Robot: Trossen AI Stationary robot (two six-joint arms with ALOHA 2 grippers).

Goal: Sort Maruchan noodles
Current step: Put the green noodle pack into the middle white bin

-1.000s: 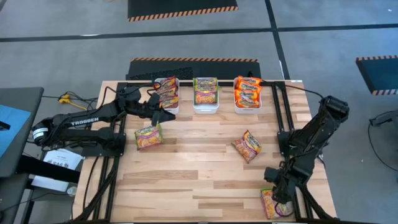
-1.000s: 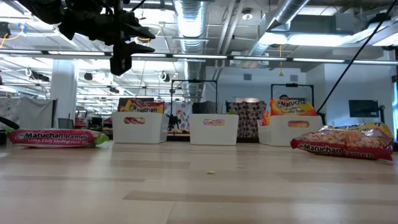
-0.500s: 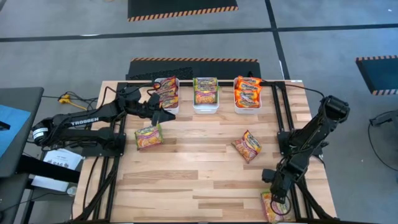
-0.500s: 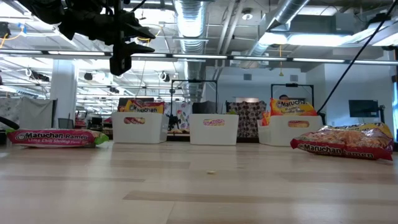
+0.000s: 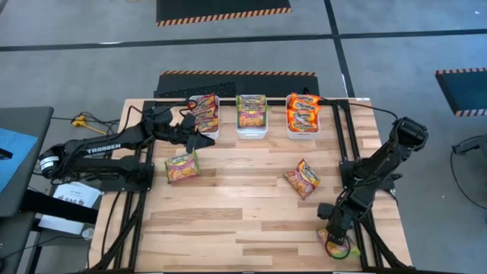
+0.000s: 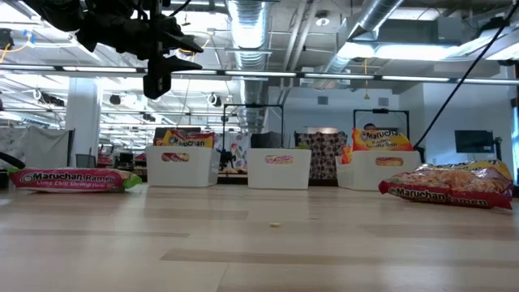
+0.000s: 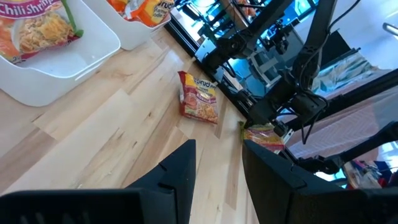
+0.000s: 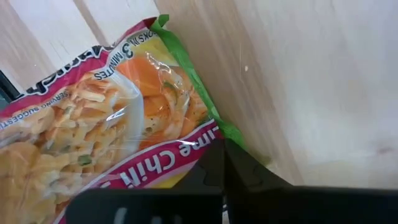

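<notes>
My right gripper (image 5: pixel 333 231) is low at the table's near right corner, shut on a green-edged Maruchan packet (image 5: pixel 339 248), which fills the left half of the right wrist view (image 8: pixel 93 124). My left gripper (image 5: pixel 199 141) hangs open and empty above the table, just in front of the left bin (image 5: pixel 204 114); it also shows in the low view (image 6: pixel 158 77). A pink-and-green packet (image 5: pixel 183 166) lies flat on the wood below it. An orange packet (image 5: pixel 303 179) lies flat right of centre. My right gripper has its two fingers closed together on the packet's green side edge (image 8: pixel 231 138), coming at it slanting down from above. The fingers hide the contact itself. The rest of the packet lies toward the table's near edge; I cannot tell whether it is lifted.
Three white bins stand along the far edge: the left one, the middle one (image 5: pixel 252 114) and the right one (image 5: pixel 303 113), each holding packets. Dark arm frames run along the table's left and right sides. Bare wood lies in the middle and near left.
My right gripper has gone down and a little toward the table's left, onto the packet at the near right corner. That packet now shows smaller and bunched under the gripper than a second ago.
</notes>
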